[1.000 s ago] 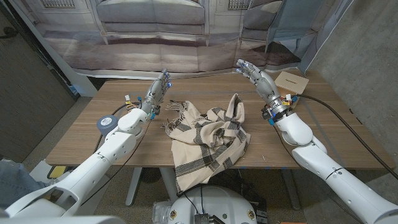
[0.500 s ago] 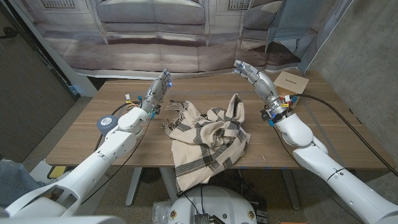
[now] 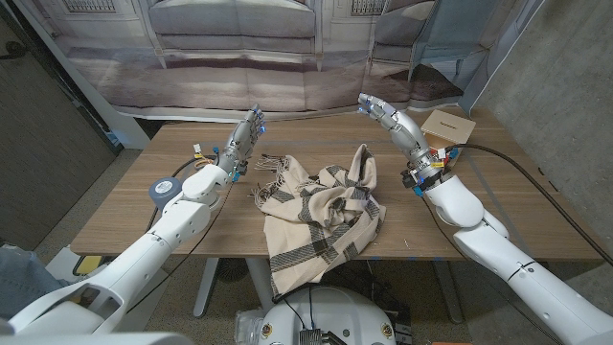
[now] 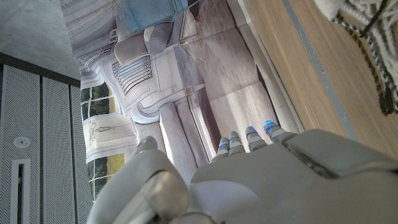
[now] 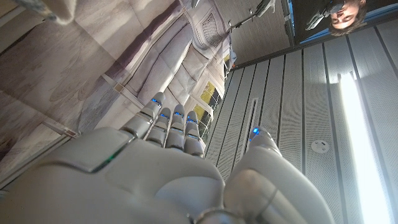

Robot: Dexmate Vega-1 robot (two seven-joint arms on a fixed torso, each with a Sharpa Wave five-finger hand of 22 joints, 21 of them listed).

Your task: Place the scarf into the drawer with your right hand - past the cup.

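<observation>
Both of the robot's white arms reach up over the brown wooden table (image 3: 124, 206) from the near corners, forearms raised and hands lifted clear of the surface. The right hand (image 3: 381, 112) is held above the table's far right part, fingers extended and leaning toward the middle, apart and holding nothing; the right wrist view shows its fingers (image 5: 168, 121) straight and side by side with the thumb set apart. The left hand (image 3: 245, 134) is raised over the far left part of the table, fingers pointing up and away, also empty, and the left wrist view shows its blue-tipped fingers (image 4: 249, 138) close together and straight. The cream scarf with dark grey stripes and a fringed edge (image 3: 316, 216) lies crumpled in the middle of the table between the two arms, one end hanging over the near edge, touched by neither hand. A small light wooden box with a slot in its top (image 3: 449, 126) sits at the far right corner, just behind the right forearm. A person's face shows at the edge of the right wrist view.
</observation>
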